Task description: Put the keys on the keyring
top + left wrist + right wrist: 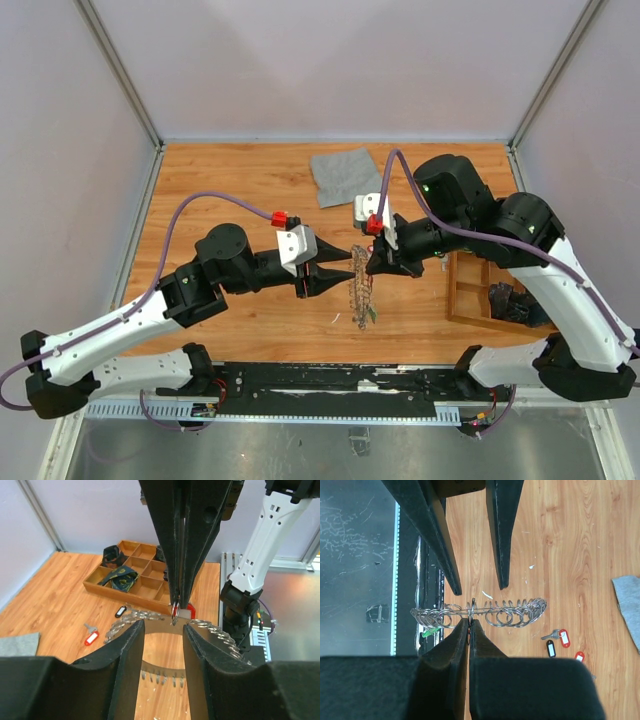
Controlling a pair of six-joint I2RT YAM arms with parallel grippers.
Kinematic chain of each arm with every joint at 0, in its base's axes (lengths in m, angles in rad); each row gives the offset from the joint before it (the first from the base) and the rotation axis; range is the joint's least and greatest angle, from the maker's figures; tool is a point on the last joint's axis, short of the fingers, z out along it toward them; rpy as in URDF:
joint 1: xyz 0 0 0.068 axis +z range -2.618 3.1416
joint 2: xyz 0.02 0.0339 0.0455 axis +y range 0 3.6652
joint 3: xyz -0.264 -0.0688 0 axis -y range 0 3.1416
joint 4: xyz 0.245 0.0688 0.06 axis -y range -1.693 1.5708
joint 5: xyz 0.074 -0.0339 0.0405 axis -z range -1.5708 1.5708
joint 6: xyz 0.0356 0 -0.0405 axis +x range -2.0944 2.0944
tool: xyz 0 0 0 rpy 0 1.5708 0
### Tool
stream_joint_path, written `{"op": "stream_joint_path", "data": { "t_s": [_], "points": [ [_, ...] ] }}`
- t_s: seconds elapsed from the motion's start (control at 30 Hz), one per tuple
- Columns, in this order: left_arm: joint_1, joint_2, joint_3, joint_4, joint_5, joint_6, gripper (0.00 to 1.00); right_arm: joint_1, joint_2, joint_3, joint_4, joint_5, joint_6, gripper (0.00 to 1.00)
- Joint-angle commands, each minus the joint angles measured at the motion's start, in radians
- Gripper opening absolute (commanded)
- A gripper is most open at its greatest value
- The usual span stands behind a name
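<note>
Right jaws are clenching the keyring point(510, 614) by a thin slice of its rim, holding it edge-on in the air above the counter point(230, 180), mid-frame in the top view. Left jaws are closing, tips apart, just beside the ring at its 9 o'clock, nothing between them.

Loose keys are lying on the counter. The red-tag key point(91, 637) and black-tag key point(120, 611) are at about 9 to 10 o'clock of the ring in the left wrist view. Another red tag point(579, 656) is showing in the right wrist view. A green tag point(431, 631) is hanging off one end of the ring, probably a key already on, but I can't confirm at this resolution.

Risks I'm watching:
- The pinch is tiny. If the left jaws are pushing or closing off-centre, the ring is twisting in the right grip or slipping out onto the loose keys.
- Both sets of tips are working almost touching, so a small misalignment means they're colliding.
- Left is carrying no key. Going down for one means thin flat metal on wood, with tips scraping and the key skidding toward the wooden tray point(475, 290) at 3 o'clock.
- The fringe pieces are dangling, so a key being threaded could be snagging on them instead of the main wire.
</note>
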Motion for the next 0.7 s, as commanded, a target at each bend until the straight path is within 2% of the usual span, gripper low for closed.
{"op": "stream_joint_path", "data": {
  "t_s": [0.0,0.27,0.67],
  "points": [
    [-0.011,0.015,0.040,0.006,0.032,0.007,0.40,0.036,0.016,0.061,-0.054,0.029,-0.014,0.01],
    [-0.010,0.022,0.047,0.005,0.036,0.004,0.28,0.071,0.038,0.081,-0.053,0.065,-0.006,0.00],
    [-0.009,0.024,0.045,0.004,0.066,0.008,0.29,0.086,0.048,0.076,-0.008,0.104,0.018,0.01]
  ]
}}
